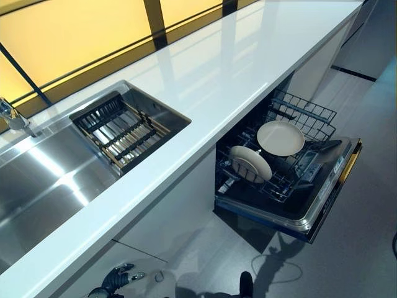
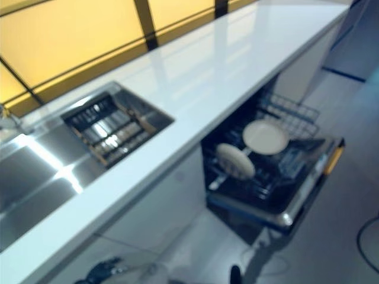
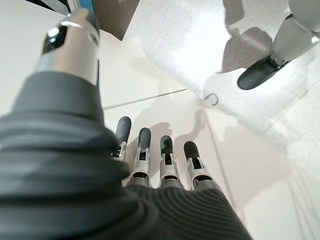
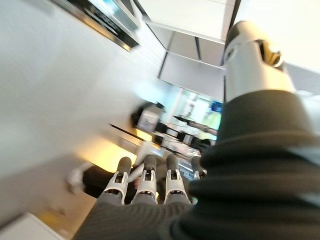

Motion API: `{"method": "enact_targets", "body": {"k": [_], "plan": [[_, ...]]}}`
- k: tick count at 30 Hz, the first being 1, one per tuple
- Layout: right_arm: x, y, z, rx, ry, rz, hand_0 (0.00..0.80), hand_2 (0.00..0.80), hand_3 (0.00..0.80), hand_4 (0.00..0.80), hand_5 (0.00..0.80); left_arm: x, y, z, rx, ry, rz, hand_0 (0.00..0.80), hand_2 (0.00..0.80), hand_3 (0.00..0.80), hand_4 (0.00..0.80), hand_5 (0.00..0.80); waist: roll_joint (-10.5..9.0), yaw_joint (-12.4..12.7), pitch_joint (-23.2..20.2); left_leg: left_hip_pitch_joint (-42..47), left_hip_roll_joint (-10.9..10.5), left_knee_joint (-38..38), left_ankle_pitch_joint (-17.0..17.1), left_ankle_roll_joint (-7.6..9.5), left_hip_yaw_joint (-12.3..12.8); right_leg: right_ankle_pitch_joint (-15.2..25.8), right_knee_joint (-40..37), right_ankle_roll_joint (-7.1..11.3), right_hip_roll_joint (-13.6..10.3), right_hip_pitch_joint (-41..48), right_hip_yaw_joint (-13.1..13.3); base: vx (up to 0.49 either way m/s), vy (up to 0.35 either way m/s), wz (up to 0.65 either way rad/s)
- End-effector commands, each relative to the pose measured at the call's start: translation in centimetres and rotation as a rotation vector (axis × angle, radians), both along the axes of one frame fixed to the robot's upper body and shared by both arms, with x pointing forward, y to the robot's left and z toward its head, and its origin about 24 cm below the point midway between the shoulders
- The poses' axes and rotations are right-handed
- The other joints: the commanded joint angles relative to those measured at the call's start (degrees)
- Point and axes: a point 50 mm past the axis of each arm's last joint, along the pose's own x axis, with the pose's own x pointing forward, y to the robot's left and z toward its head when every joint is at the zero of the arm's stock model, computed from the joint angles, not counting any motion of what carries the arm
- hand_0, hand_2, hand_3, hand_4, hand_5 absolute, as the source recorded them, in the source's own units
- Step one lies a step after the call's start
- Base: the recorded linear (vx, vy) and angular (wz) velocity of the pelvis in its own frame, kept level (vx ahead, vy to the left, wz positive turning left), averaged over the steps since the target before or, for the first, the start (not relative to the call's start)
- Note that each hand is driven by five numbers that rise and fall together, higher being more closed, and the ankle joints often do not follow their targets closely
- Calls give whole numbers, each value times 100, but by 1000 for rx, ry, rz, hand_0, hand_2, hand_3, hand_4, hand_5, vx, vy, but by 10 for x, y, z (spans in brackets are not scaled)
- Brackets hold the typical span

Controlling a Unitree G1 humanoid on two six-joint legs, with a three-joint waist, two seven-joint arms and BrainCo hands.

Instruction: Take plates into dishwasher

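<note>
The dishwasher (image 1: 322, 202) under the white counter stands open with its lower rack (image 1: 308, 116) pulled out. Two cream plates are in the rack: one (image 1: 280, 138) leans towards the back, the other (image 1: 250, 163) stands on edge nearer the front. My left hand (image 1: 118, 279) hangs low by the cabinet front, left of the dishwasher; in the left wrist view (image 3: 155, 155) its fingers are straight and hold nothing. My right hand (image 4: 150, 175) shows only in the right wrist view, fingers straight and empty. No plate is in either hand.
The long white counter (image 1: 236, 68) runs across the view. A steel sink (image 1: 43, 180) lies at its left end, with a dish drainer (image 1: 121, 130) set in it and a tap (image 1: 9, 115) behind. Grey floor lies in front of the dishwasher.
</note>
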Motion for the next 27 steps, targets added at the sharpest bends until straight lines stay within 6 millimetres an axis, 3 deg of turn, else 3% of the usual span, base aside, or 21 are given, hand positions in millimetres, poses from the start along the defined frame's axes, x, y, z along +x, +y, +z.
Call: {"method": "enact_targets", "body": {"k": [1,8,22,27], "plan": [[11,5,12,0,-117,66,0,0,0,0,0,19,11,13,79,-74,-1,0,0,0,0,0,-188,86,-22,-413,64,100,114,-56,-84,-840,623,169,-87,194,-263,0,0,0],[22,17,-9,102,-138,128,0,0,0,0,0,32,2,19,46,-134,-7,0,0,0,0,0,83,118,119,-487,7,109,169,-43,-135,-928,847,144,-226,88,-333,-40,34,1],[46,27,2,120,-213,149,0,0,0,0,0,66,-9,43,-41,-330,51,0,0,0,0,0,761,208,788,-1257,-59,415,342,-18,-381,-1731,2491,-100,-550,-956,-304,-128,4,5],[54,29,3,120,-218,138,0,0,0,0,0,72,-12,49,-61,-367,50,0,0,0,0,0,917,267,983,-1547,-25,584,381,-29,-441,-2000,3107,-205,-596,-1374,-294,-93,-51,4]]}}
